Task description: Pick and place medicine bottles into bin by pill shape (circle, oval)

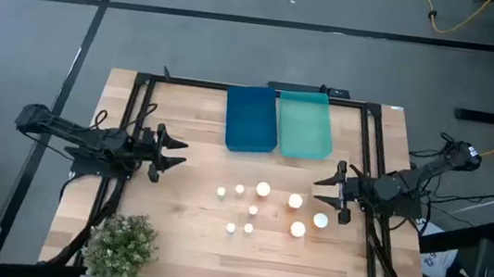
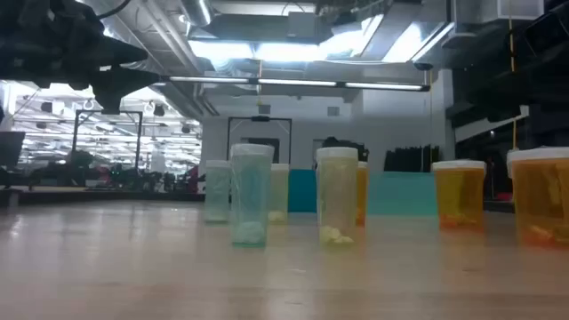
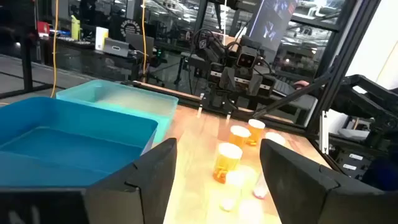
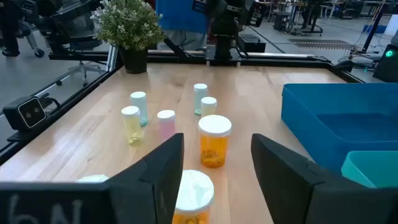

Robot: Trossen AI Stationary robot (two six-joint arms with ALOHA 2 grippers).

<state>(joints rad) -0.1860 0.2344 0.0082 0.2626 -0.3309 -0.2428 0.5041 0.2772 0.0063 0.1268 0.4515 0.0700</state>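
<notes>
Nine white-capped medicine bottles stand upright on their bases mid-table: several tiny teal, yellow and pink ones [image 1: 237,208] to the left and several larger amber ones [image 1: 299,212] to the right. They also show in the low view [image 2: 338,196] and in the right wrist view [image 4: 214,142]. My left gripper [image 1: 175,152] is open and empty, above the table to the left of the bottles. My right gripper [image 1: 325,191] is open and empty just to the right of the amber bottles, with one amber bottle [image 4: 194,196] close before its fingers. A blue bin [image 1: 251,118] and a teal bin [image 1: 305,124] sit side by side at the far edge.
A green potted plant [image 1: 121,245] stands at the near left corner. A dark metal frame [image 1: 141,85] runs round the table's edges. Bare wood lies between the bottles and the bins, and to the left of the bottles.
</notes>
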